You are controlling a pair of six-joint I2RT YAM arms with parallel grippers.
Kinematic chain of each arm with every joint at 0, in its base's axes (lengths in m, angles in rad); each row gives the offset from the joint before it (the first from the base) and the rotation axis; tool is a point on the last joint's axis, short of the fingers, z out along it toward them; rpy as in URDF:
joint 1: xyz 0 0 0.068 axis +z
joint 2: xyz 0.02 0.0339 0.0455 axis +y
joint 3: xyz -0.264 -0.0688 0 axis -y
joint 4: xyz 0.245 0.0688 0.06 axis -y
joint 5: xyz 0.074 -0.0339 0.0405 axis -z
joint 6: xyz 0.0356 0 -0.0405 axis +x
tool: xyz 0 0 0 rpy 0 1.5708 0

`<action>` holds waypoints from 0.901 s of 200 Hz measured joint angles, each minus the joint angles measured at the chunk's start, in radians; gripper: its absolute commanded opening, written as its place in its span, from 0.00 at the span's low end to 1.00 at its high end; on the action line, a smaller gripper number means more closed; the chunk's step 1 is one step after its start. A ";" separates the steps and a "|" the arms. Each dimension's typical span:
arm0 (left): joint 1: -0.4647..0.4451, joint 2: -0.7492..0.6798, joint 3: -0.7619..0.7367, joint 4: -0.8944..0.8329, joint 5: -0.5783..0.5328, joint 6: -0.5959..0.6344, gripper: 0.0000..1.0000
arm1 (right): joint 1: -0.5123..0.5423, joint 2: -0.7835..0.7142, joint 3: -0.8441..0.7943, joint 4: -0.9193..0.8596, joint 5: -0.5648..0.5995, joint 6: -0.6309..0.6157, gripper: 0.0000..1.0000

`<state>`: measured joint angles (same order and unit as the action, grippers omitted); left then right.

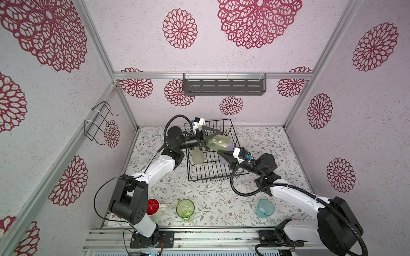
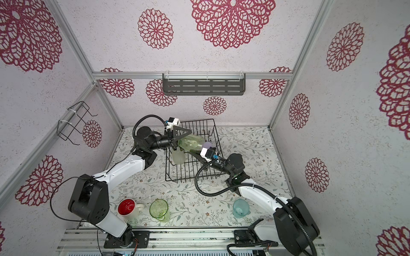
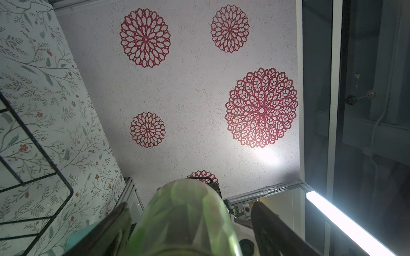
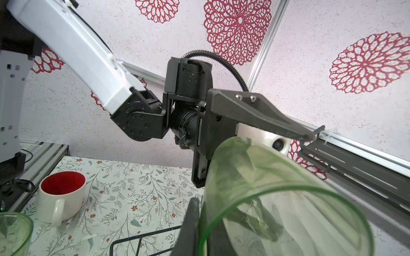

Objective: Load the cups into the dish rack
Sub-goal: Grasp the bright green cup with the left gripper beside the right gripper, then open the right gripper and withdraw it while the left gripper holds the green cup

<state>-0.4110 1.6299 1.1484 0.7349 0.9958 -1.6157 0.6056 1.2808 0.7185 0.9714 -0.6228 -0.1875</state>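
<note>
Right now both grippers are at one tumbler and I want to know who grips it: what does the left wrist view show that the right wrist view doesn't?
Only the left wrist view: both fingers of the left gripper flanking the pale green tumbler, with a gap at one finger, plus a light strip. Only the right wrist view: the right gripper pinching the tumbler's rim, the white mug, the green patterned glass and the grey shelf. Both: the tumbler, the dish rack wire and the floral tabletop.
</note>
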 measured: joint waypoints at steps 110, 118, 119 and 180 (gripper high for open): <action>0.013 -0.016 0.010 -0.201 -0.018 0.139 0.78 | 0.000 0.051 0.007 0.021 0.053 0.087 0.06; 0.014 -0.016 0.010 -0.198 -0.018 0.133 0.77 | 0.000 0.055 0.007 0.027 0.053 0.093 0.10; 0.014 -0.016 0.010 -0.198 -0.018 0.132 0.76 | 0.000 0.055 0.007 0.027 0.053 0.093 0.10; 0.031 -0.016 0.010 -0.219 -0.023 0.148 0.72 | -0.004 0.054 -0.008 0.057 0.122 0.161 0.36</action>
<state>-0.3798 1.6138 1.1584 0.5156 0.9730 -1.4681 0.6018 1.3350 0.7109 1.0283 -0.5011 -0.0265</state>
